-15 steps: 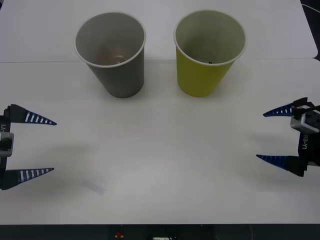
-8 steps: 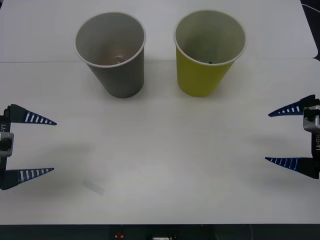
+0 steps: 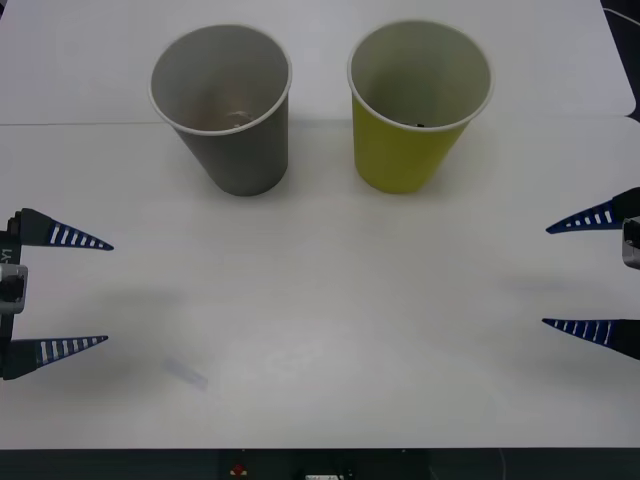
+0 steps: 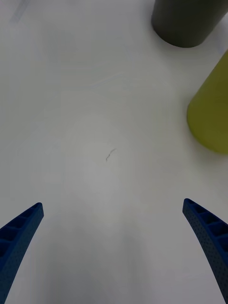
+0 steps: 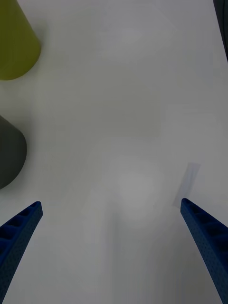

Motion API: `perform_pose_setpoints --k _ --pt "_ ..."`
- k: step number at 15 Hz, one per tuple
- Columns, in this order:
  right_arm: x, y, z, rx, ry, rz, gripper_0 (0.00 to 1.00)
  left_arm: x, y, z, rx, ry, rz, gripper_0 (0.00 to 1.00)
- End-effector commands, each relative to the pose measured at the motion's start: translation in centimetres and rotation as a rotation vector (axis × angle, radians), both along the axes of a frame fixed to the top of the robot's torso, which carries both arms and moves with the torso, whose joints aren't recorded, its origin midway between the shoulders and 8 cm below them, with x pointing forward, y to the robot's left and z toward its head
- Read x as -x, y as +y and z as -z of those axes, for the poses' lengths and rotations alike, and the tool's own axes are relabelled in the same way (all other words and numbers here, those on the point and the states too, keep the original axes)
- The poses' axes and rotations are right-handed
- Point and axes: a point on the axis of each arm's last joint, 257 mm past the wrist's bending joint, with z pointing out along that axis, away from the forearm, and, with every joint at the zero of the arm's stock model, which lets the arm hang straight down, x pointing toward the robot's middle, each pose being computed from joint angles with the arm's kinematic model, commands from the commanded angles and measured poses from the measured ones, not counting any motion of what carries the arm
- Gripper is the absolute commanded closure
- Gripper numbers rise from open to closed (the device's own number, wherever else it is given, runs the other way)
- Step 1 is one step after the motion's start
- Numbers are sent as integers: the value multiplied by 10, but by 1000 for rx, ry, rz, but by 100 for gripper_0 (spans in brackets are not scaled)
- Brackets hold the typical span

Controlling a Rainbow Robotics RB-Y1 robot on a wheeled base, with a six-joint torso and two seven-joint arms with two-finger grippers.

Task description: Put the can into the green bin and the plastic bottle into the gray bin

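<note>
The gray bin (image 3: 222, 110) stands upright at the back left of the table, and a faint pale shape lies at its bottom. Beside it on the right is the green bin (image 3: 418, 105), upright, with a small dark speck on its inner wall. The can and the plastic bottle are out of view. My left gripper (image 3: 106, 293) is open at the table's left edge, nothing between its fingers. My right gripper (image 3: 547, 276) is open at the right edge, also holding nothing. The right wrist view has the gray bin (image 4: 187, 21) and green bin (image 4: 213, 114) beyond my open right gripper (image 4: 113, 204).
A small clear strip (image 3: 185, 373) lies flat on the white table (image 3: 330, 300) near the left gripper; it is also in the left wrist view (image 5: 186, 185). A faint scuff mark (image 4: 110, 154) is on the surface ahead of the right gripper. The table's front edge runs close below both grippers.
My right gripper has drawn back to the right, toward the table's right edge, still open. The left gripper and both bins have not moved.
</note>
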Motion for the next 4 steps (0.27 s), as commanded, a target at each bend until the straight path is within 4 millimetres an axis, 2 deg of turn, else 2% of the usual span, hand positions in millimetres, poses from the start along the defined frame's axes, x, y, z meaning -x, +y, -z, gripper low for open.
perform_pose_setpoints --k 1,4 --pt "2 2 -3 0 2 -14 0 0 0 0 0 0 0 0" --pt "3 1 -2 0 8 -11 0 0 0 0 0 0 0 0"
